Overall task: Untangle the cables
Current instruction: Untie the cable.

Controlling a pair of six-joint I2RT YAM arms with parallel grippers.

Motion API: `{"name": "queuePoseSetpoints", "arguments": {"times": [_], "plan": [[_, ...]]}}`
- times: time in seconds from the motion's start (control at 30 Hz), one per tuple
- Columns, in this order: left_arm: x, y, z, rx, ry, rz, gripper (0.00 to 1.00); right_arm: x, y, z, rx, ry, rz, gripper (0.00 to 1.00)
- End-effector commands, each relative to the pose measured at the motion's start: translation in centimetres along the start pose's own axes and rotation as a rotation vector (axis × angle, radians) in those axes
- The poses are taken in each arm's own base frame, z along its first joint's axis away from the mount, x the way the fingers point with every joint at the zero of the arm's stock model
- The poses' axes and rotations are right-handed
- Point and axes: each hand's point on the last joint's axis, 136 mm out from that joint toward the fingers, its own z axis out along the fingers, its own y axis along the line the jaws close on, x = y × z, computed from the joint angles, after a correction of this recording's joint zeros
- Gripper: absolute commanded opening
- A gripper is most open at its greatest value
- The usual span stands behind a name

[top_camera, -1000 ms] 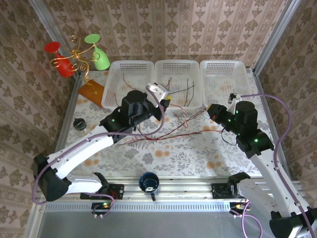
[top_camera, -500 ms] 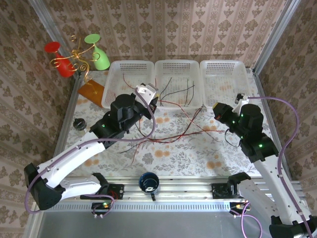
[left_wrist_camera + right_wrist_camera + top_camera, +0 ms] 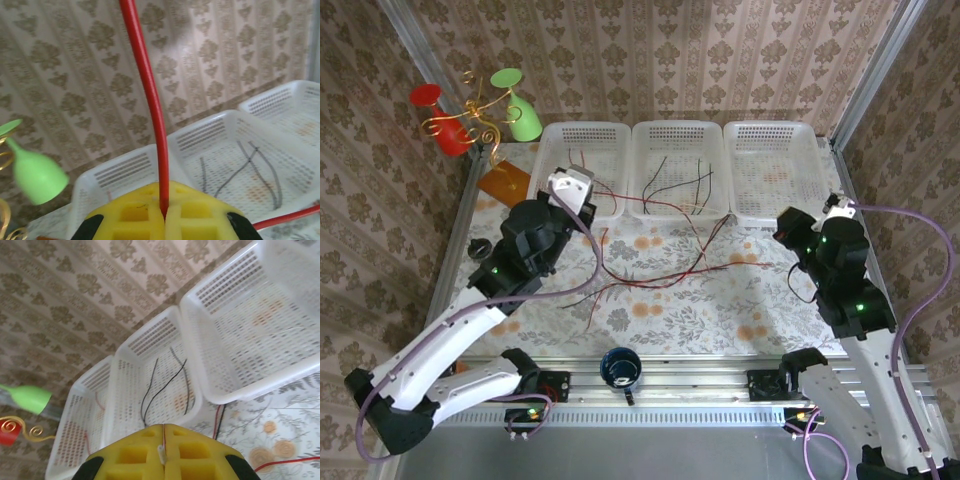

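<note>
A red cable was clamped by the left end effector, a thin red cable by the right end effector; white baskets were ranged at twelve o'clock

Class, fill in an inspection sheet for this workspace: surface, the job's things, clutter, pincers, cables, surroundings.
Surface: floral tablecloth, wires strewn across its middle.
Job's things: red and black wires tangled mid-table; black ones lie in the middle basket, a red one in the left basket.
Clutter: mug at the near edge; red goblet and green goblet at the far left corner.
Pincers: left pincer shut on a red wire; right pincer shut, a thin strand at its seam.
Cables: purple arm leads loop beside the arms.
Surroundings: patterned wallpaper all round.
</note>
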Motion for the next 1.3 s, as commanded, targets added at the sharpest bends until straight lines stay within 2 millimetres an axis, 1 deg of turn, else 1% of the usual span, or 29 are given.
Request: {"name": "queuePoseSetpoints", "arguments": {"times": [0.0, 0.07, 0.17, 0.37, 0.47, 0.5, 0.63, 0.7, 0.77, 0.93, 1.13, 1.27], "plan": [[0.0, 4.7, -1.6, -0.205, 0.0, 0.007, 0.0, -2.4, -2.4, -1.5, 0.132, -0.12, -0.011, 0.0], [0.4, 6.9, -2.6, -0.301, 0.011, -0.016, 0.0, -3.0, -3.3, -2.0, 0.175, -0.161, -0.006, 0.0], [0.9, 9.3, -3.9, -0.386, 0.018, -0.048, 0.0, -3.7, -4.4, -2.6, 0.223, -0.205, -0.004, 0.0], [1.5, 12.0, -6.0, -0.473, 0.029, -0.055, 0.0, -4.5, -6.1, -3.2, 0.315, -0.261, -0.007, 0.0], [1.9, 13.2, -6.9, -0.517, 0.045, -0.044, 0.0, -5.1, -7.1, -3.7, 0.37, -0.299, -0.018, 0.0], [2.0, 13.6, -7.2, -0.533, 0.047, -0.045, 0.0, -4.9, -7.9, -3.9, 0.409, -0.293, -0.027, 0.0], [2.4, 15.0, -8.5, -0.589, 0.058, -0.049, 0.0, -5.2, -10.0, -5.0, 0.529, -0.335, -0.042, 0.0], [2.6, 15.5, -9.1, -0.608, 0.061, -0.051, 0.0, -5.3, -10.7, -5.4, 0.568, -0.351, -0.045, 0.0], [2.9, 16.5, -9.9, -0.651, 0.068, -0.053, 0.0, -5.3, -11.4, -5.7, 0.604, -0.357, -0.049, 0.0], [3.3, 17.6, -11.2, -0.714, 0.081, -0.058, 0.0, -5.1, -13.1, -6.6, 0.698, -0.377, -0.052, 0.0], [4.3, 18.9, -13.0, -0.794, 0.099, -0.102, 0.0, -4.9, -15.1, -8.1, 0.82, -0.402, -0.055, 0.0], [4.8, 19.4, -13.6, -0.815, 0.107, -0.118, 0.0, -4.9, -15.9, -8.7, 0.868, -0.413, -0.062, 0.0]]}}
